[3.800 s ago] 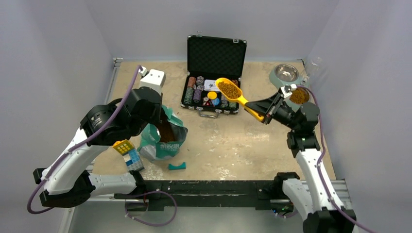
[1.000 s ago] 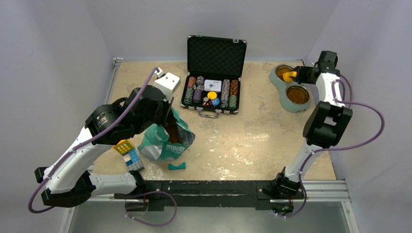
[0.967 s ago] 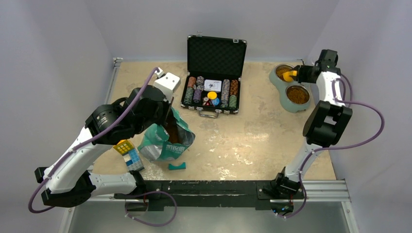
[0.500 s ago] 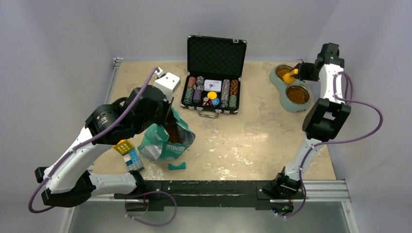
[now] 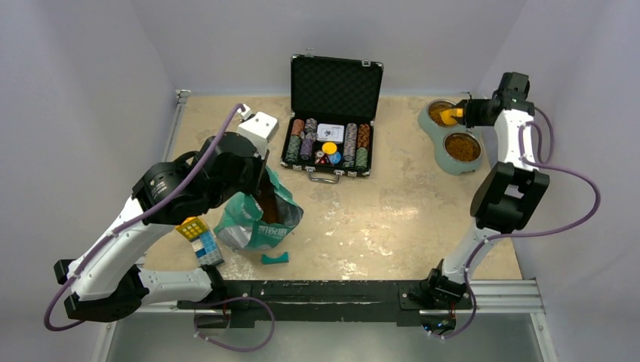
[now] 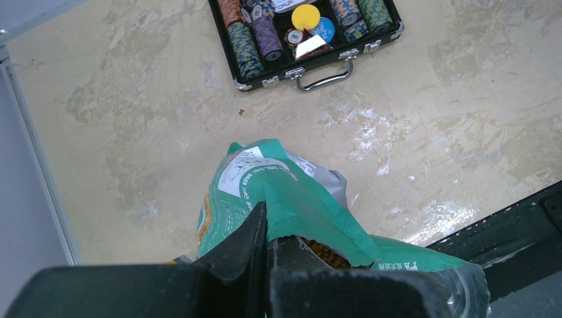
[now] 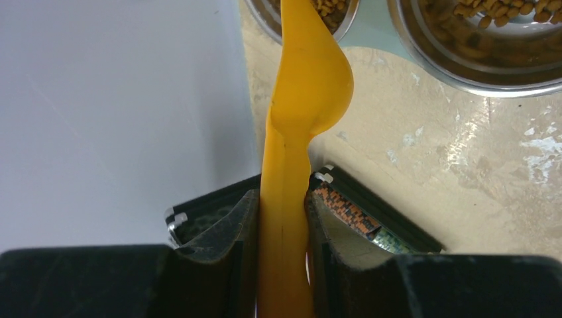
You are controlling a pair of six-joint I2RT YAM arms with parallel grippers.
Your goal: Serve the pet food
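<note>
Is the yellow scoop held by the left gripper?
No, the right gripper is shut on the yellow scoop, while the left gripper pinches the teal food bag at its rim.

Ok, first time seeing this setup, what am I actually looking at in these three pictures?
Two white robot arms stand at the near edge of a table. The wide picture looks down from above and behind them. The other two come from a camera on each wrist, so the dark fingers at the bottom are that arm's own. The left gripper pinches the rim of a green bag, holding it open. The right gripper grips a yellow scoop, its wide end over the far dish of a double bowl. Both dishes hold pet food. Also on the table are an open case of poker chips, a colourful cube and a small teal piece.
</note>
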